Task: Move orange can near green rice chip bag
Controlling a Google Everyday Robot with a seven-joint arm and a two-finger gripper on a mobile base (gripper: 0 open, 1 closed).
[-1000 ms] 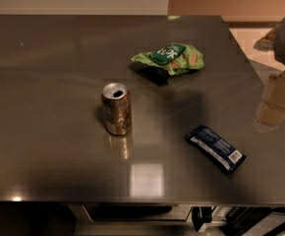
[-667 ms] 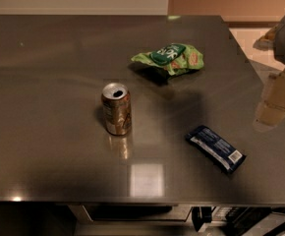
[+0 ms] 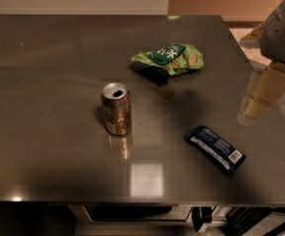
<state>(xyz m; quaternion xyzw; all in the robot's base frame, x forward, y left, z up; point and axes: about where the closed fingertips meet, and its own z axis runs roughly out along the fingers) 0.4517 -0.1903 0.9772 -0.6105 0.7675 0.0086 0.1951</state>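
The orange can (image 3: 116,109) stands upright left of the middle of the metal table (image 3: 44,73), its silver top with the dark hole facing up. The green rice chip bag (image 3: 171,58) lies wrinkled behind and to the right of the can, about a can's height away from it. My gripper (image 3: 258,100) hangs over the table's right edge, far right of the can and right of and nearer than the bag. It touches neither and holds nothing that I can see.
A flat dark blue wrapper (image 3: 215,148) lies at the front right, between the can and the gripper. The table's front edge runs along the bottom, with a shelf and dark gear below it. A pale wall stands behind the table.
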